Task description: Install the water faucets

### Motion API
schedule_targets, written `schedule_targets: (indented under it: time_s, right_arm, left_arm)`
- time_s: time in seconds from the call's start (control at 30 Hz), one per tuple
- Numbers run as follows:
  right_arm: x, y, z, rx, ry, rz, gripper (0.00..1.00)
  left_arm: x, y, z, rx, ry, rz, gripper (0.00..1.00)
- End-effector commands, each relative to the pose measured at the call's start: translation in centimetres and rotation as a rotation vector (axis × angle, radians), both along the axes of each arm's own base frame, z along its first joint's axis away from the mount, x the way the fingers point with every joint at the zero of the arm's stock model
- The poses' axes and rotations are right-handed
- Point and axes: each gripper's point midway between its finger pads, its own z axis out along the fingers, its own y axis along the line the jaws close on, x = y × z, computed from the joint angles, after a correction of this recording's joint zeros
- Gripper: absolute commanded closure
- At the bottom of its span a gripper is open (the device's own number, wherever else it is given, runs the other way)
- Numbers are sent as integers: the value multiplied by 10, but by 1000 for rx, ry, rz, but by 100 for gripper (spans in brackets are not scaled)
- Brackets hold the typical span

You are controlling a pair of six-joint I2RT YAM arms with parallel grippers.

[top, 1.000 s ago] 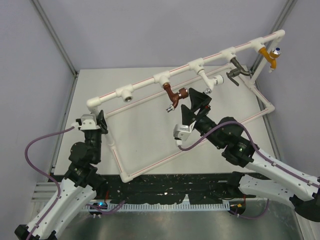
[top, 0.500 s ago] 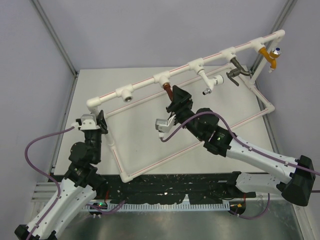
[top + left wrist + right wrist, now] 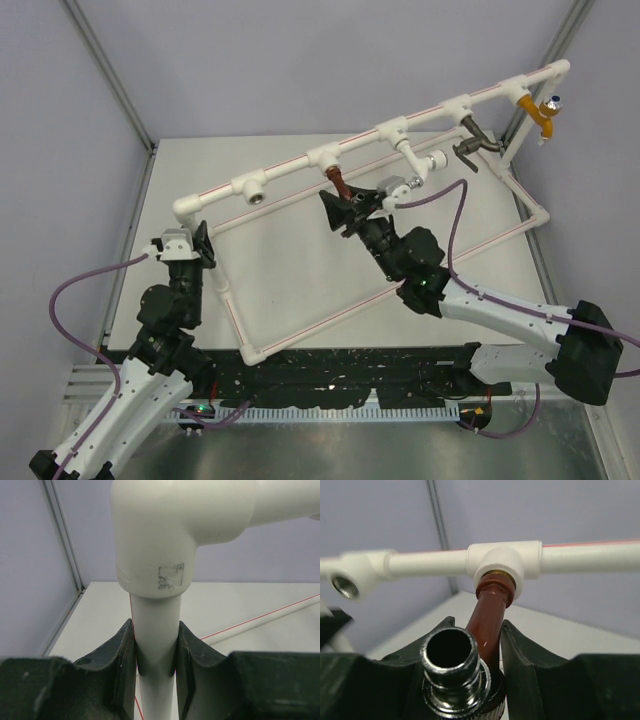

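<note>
Copper tap (image 3: 338,182) is sitting in the tee (image 3: 325,155) about halfway along the top rail of the white pipe frame (image 3: 300,325). Its threaded end is up in the fitting and the body angles down toward me. From the right wrist cam the tap (image 3: 487,622) runs straight down out of that tee (image 3: 505,565) into the gap between the fingers, with the shiny round mouth of the spout (image 3: 451,652) facing the lens.

The right pincer (image 3: 348,205) is right up under it, one finger on each side of the brown body. The jaws are pulled in close. The finger on the right of that view (image 3: 525,650) looks like it's against the tap, but I see a sliver of daylight by the other finger (image 3: 440,635). So honestly I can't tell if it's properly clamped or just hugging the tap.

The left pincer (image 3: 200,243) is over at the far left corner of the frame. On its own cam both pads (image 3: 122,655) are squeezed tight on the upright pipe (image 3: 157,640), just below the elbow (image 3: 165,530).

Next tee to the left (image 3: 255,187) has a bare threaded socket. Further right on the rail are a white fitting (image 3: 425,168), the dark lever tap (image 3: 472,145) and the orange one (image 3: 540,112).
</note>
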Motion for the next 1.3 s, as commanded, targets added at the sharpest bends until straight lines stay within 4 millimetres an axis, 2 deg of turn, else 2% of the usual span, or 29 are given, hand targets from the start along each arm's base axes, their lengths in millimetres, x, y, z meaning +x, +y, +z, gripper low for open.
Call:
schedule_targets:
  time_s: [0.0, 0.03, 0.07, 0.13, 0.3, 0.33, 0.37, 0.4, 0.43, 0.47, 0.53, 0.6, 0.83, 0.93, 1.03, 1.17, 1.27]
  right_arm:
    - [-18, -24, 76, 1232, 349, 329, 90]
    - [-15, -27, 75, 1315, 380, 344, 90]
    - [-11, -31, 75, 1474, 432, 378, 90]
    - [-4, -36, 76, 1650, 478, 411, 85]
    - [7, -55, 71, 1901, 487, 378, 75]
    - [7, -58, 71, 1890, 463, 362, 65]
    - [5, -64, 70, 1883, 431, 346, 60]
    - [3, -66, 72, 1876, 409, 346, 49]
    - [0, -69, 72, 1846, 371, 349, 45]
    - [-2, -70, 72, 1829, 358, 351, 34]
    - [-7, -69, 71, 1804, 346, 376, 26]
    - [-11, -68, 71, 1750, 337, 380, 19]
    - [-25, -72, 62, 1453, 222, 267, 11]
    - [-39, -77, 72, 1263, 98, 236, 5]
    - [-52, -84, 78, 1131, 0, 210, 5]
    - [-63, -86, 77, 860, -108, 136, 5]
    - [-63, -88, 69, 548, -180, 21, 5]
  left_arm:
    - [0, -14, -3, 39, 11, -69, 100]
    - [0, -13, -3, 38, 10, -68, 100]
    - [0, -14, -3, 38, 10, -69, 100]
    - [0, -14, -3, 37, 11, -70, 100]
    - [-1, -13, -3, 38, 8, -67, 100]
    - [0, -12, -3, 40, 10, -64, 100]
    - [-1, -12, -3, 39, 9, -64, 100]
    - [0, -13, -3, 41, 12, -64, 100]
    - [0, -13, -4, 41, 13, -64, 100]
    - [0, -13, -4, 41, 13, -64, 100]
    - [0, -14, -4, 43, 15, -67, 100]
    - [1, -14, -5, 45, 18, -69, 100]
    - [1, -14, -6, 49, 21, -65, 100]
    - [2, -14, -6, 51, 23, -65, 100]
    - [2, -15, -7, 50, 26, -69, 100]
    - [3, -15, -7, 53, 28, -70, 100]
    - [3, -15, -8, 55, 31, -68, 100]
